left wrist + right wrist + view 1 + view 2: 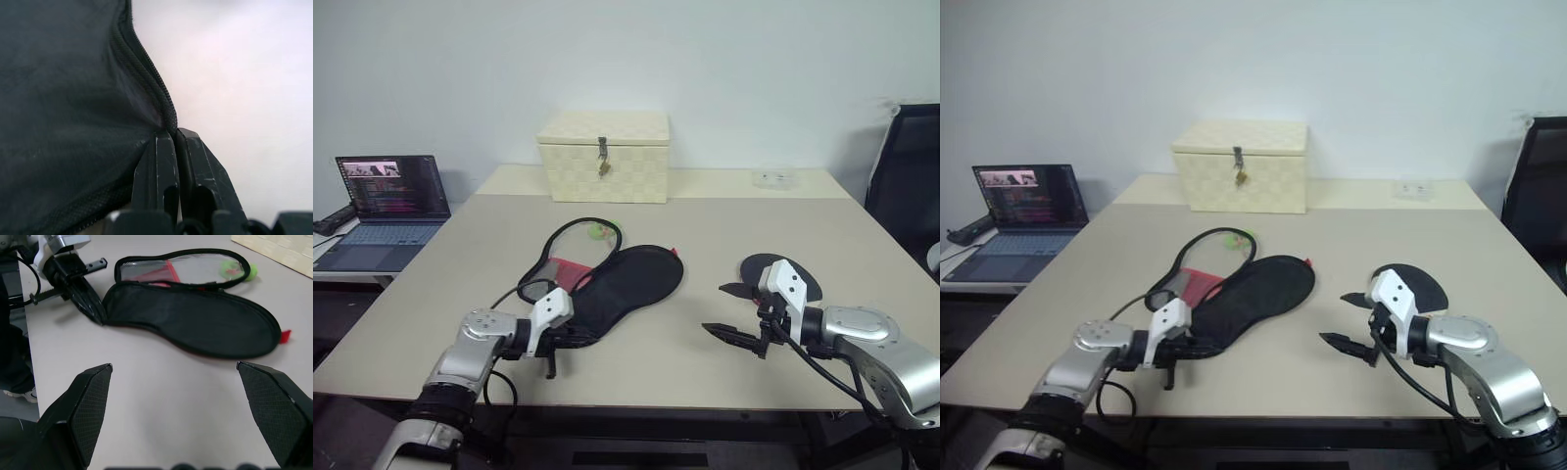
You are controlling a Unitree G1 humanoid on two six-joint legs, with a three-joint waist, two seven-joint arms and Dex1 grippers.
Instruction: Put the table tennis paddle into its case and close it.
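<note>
On the beige bench (724, 220), the soft, floppy case (626, 284) lies unzipped; left gripper (558, 338) jaws pinch its near zipper edge. Stiff paddle (759, 272) lies right of the case, behind the right gripper (732, 313), jaws apart.

Left arm low, forearm reaching in toward the middle; left tool (578, 340) pinched tight, fingers (166, 161) pressed together on a fabric edge. Right arm bent, held higher; right tool (729, 311) spread wide, fingers (90, 404) well apart, holding nothing.
</note>
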